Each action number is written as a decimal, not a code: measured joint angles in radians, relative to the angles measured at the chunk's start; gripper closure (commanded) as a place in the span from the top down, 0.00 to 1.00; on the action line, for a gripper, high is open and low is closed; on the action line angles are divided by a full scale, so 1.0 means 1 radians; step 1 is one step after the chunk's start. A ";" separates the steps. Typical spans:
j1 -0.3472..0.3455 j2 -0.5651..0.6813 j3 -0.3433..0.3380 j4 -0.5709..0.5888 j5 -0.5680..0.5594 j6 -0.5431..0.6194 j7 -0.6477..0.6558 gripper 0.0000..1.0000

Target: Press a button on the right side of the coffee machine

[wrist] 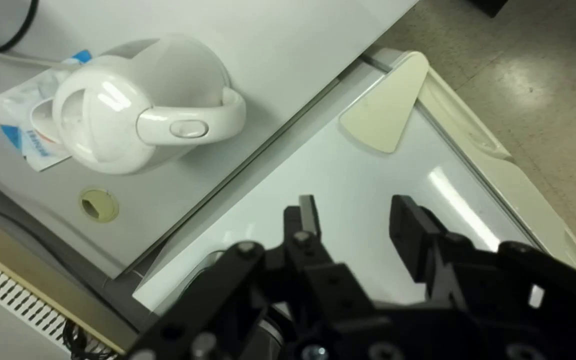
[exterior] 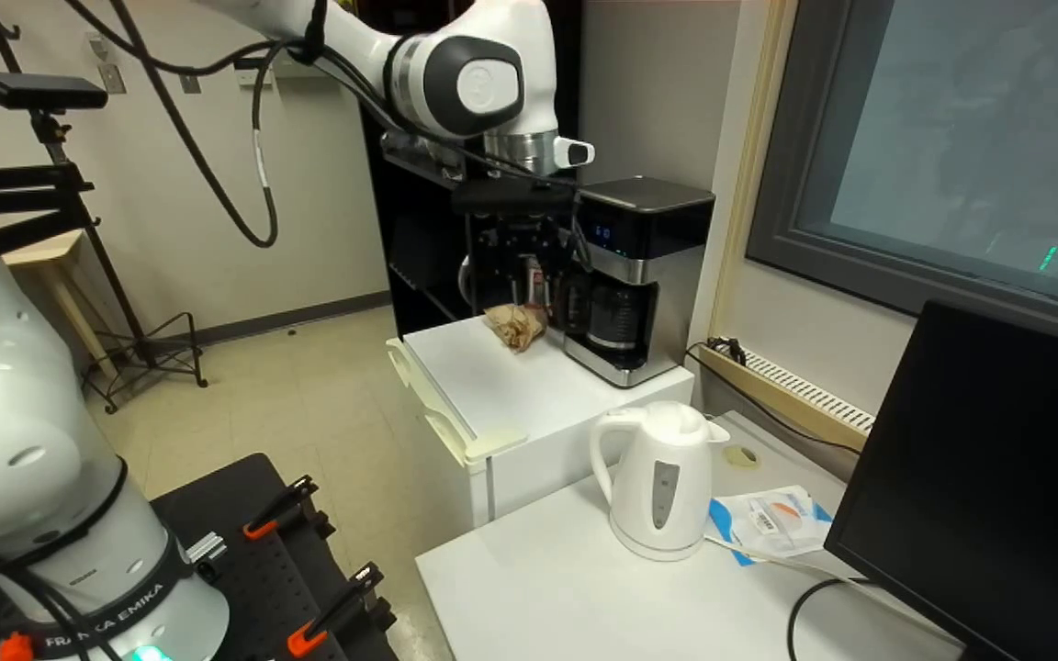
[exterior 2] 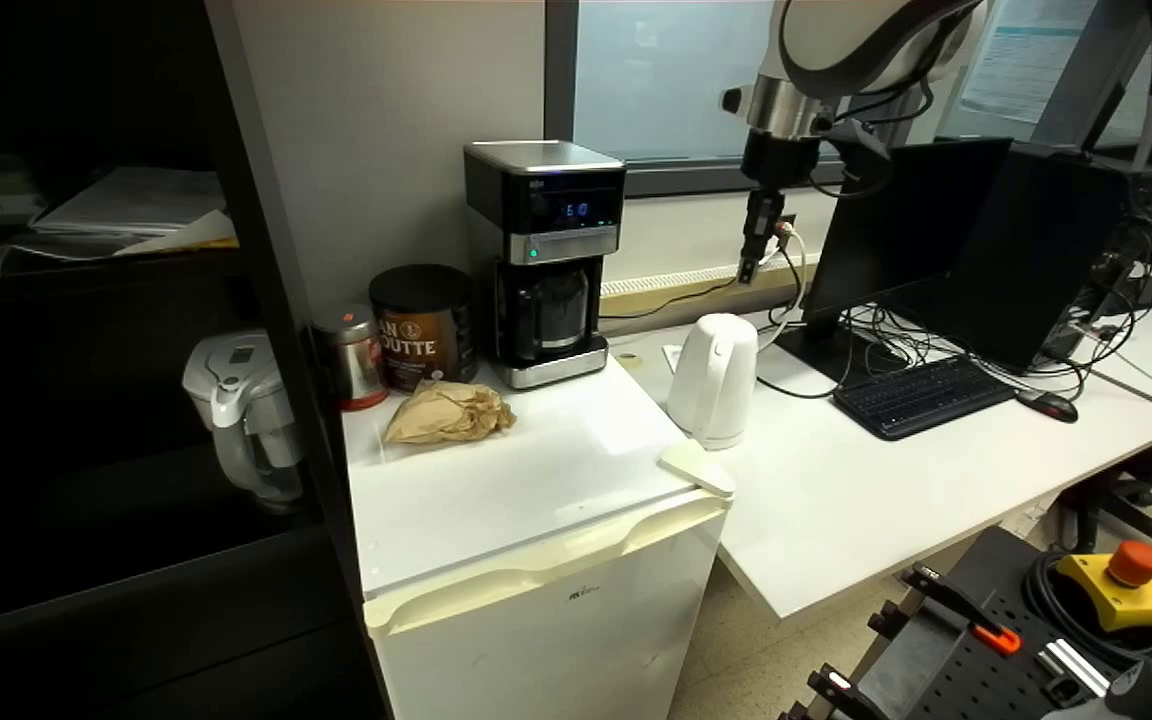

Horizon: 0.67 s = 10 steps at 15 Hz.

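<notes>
Nearest in wrist view, holds gripper well parted, grasping nothing, above fridge, apart from coffee machine, likely for aiming. Finds coffee machine on fridge with panel outward, presumably for reach; probably wants gripper narrowed first.

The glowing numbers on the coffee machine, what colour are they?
The glowing numbers on the coffee machine are blue; they show best in an exterior view.

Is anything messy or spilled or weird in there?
A bit messy, yes. The brown paper bag on the mini fridge looks scrunched up, and the cables by the keyboard lie in a tangle. I see no spill, and the drip coffee maker and electric kettle stand upright.
</notes>
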 measured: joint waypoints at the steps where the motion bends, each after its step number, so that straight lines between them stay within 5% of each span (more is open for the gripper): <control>1: 0.000 0.015 0.003 0.001 -0.008 0.041 -0.007 0.07; 4: -0.004 0.061 0.008 0.002 -0.035 0.187 -0.031 0.00; 10: -0.013 0.162 0.022 0.009 -0.108 0.515 -0.040 0.04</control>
